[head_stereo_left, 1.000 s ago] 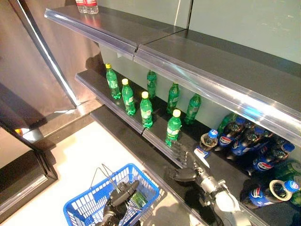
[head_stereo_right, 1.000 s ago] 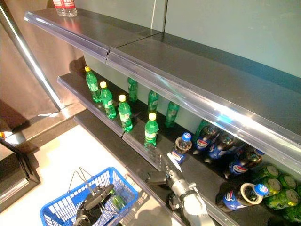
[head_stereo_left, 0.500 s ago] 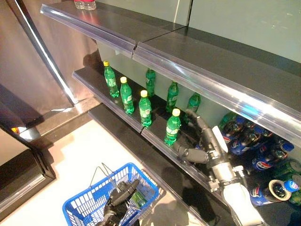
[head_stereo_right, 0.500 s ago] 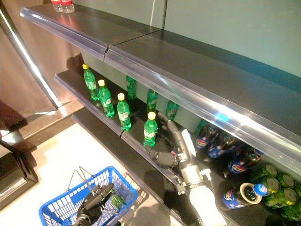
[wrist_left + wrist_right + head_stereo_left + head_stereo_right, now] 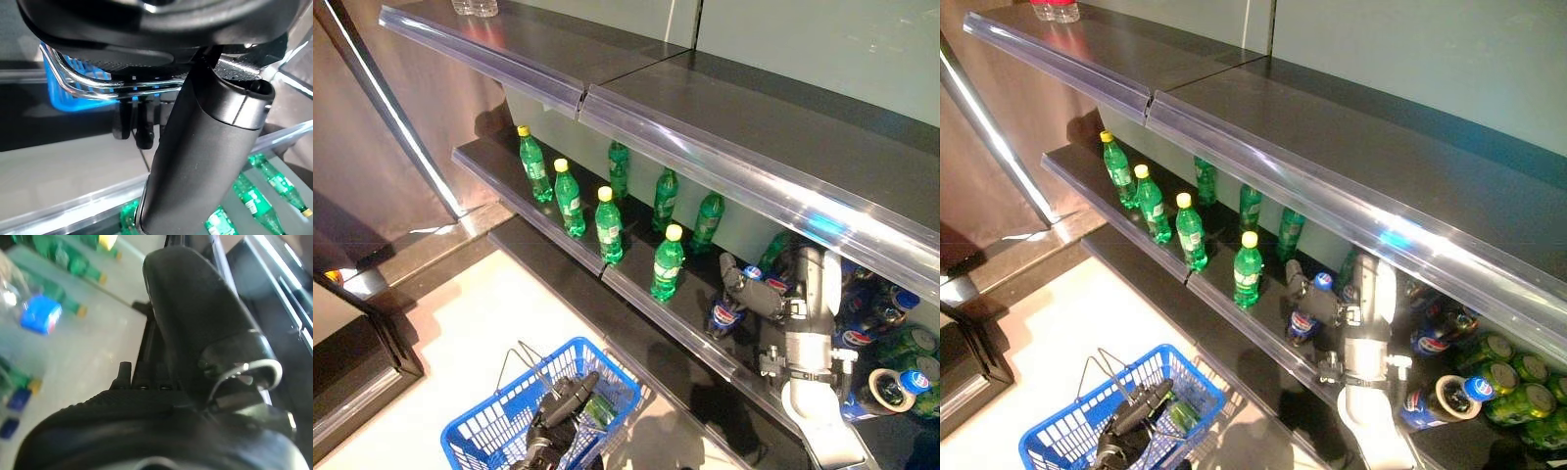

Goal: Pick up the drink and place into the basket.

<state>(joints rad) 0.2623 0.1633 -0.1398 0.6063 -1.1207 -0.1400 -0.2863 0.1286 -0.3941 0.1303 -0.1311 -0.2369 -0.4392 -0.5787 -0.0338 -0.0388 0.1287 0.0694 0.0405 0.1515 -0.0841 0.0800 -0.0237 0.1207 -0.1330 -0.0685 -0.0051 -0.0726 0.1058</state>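
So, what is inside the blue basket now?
The blue basket holds one green bottle, partly seen through its mesh. The left hand on the handle covers part of the inside.

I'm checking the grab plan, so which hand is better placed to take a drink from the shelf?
Right. The right hand is already at the shelf beside the blue-capped bottle, while the left hand holds the basket's handle.

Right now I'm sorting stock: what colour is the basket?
Blue, a mesh-sided basket with metal wire handles; it shows best in the right eye view.
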